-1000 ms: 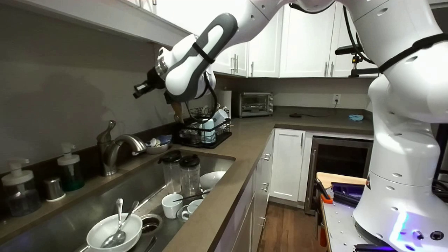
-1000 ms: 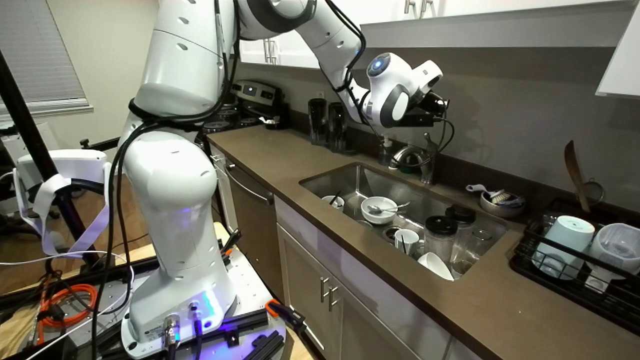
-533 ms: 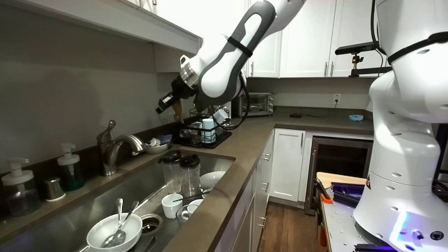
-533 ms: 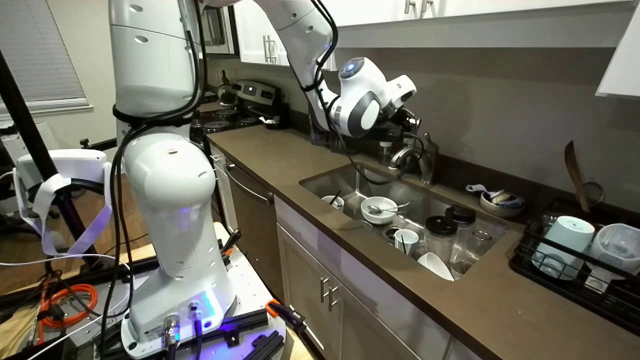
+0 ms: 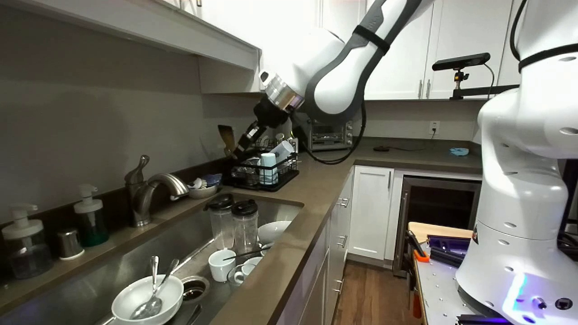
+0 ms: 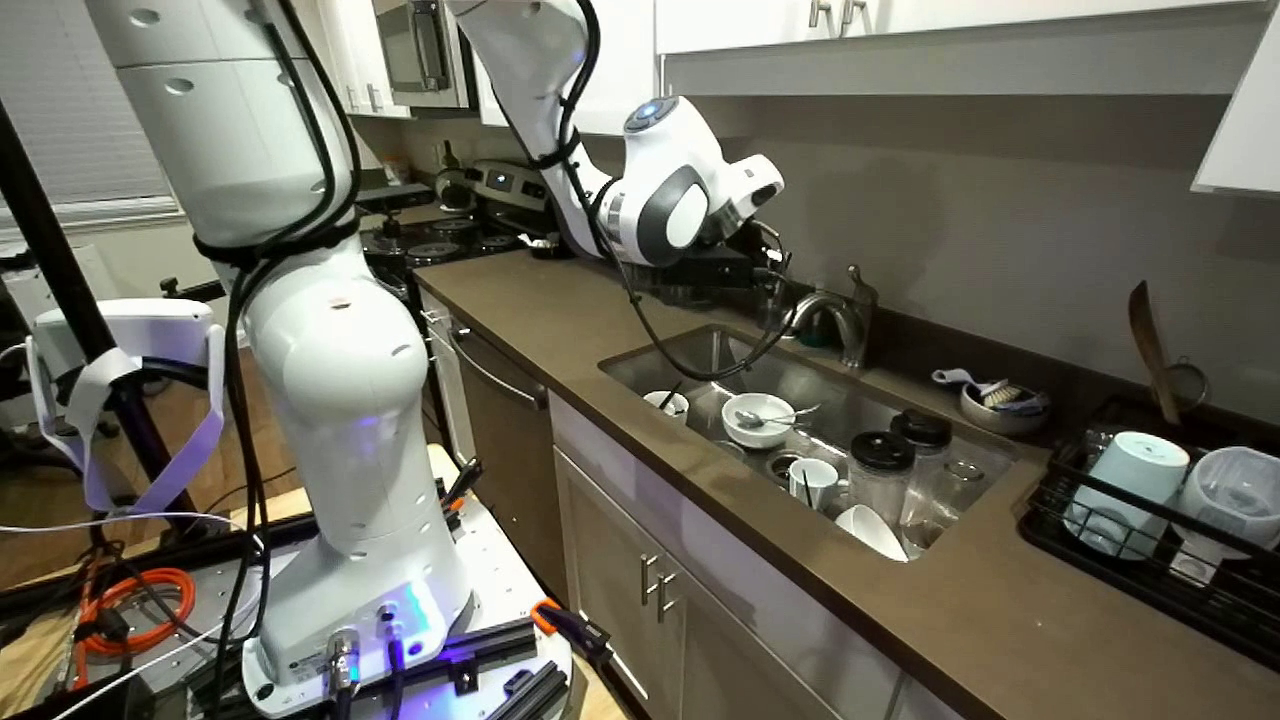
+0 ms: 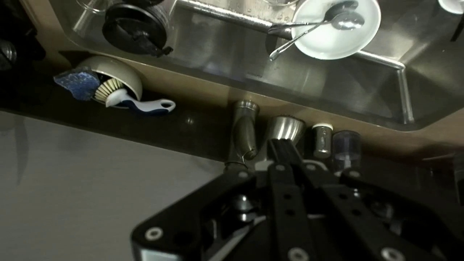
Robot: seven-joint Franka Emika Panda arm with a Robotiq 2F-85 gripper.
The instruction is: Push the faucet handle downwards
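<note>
The faucet handle (image 5: 138, 169) is a short metal lever rising from the top of the faucet body (image 5: 137, 203), left of and behind the arched spout. It also shows upright in an exterior view (image 6: 860, 284). My gripper (image 5: 238, 155) points down at a slant, apart from the handle, on the robot's side of the faucet and higher. In the wrist view, the fingertips (image 7: 285, 144) are together with nothing between them, overlapping the spout end (image 7: 286, 127). The faucet body (image 7: 243, 134) is left of them; the handle appears hidden behind the gripper there.
The sink (image 6: 715, 345) holds a white bowl (image 6: 757, 420) with spoons, mugs and dark-lidded jars (image 5: 245, 221). Soap dispensers (image 5: 90, 216) and a metal cup (image 5: 70, 243) stand beside the faucet. A brush bowl (image 5: 203, 192) and dish rack (image 5: 271, 176) stand beyond. A cable loop hangs below the wrist.
The arm has drawn back from the wall toward the robot's side, and the gripper has come lower and tilted further down. The faucet handle has not moved.
</note>
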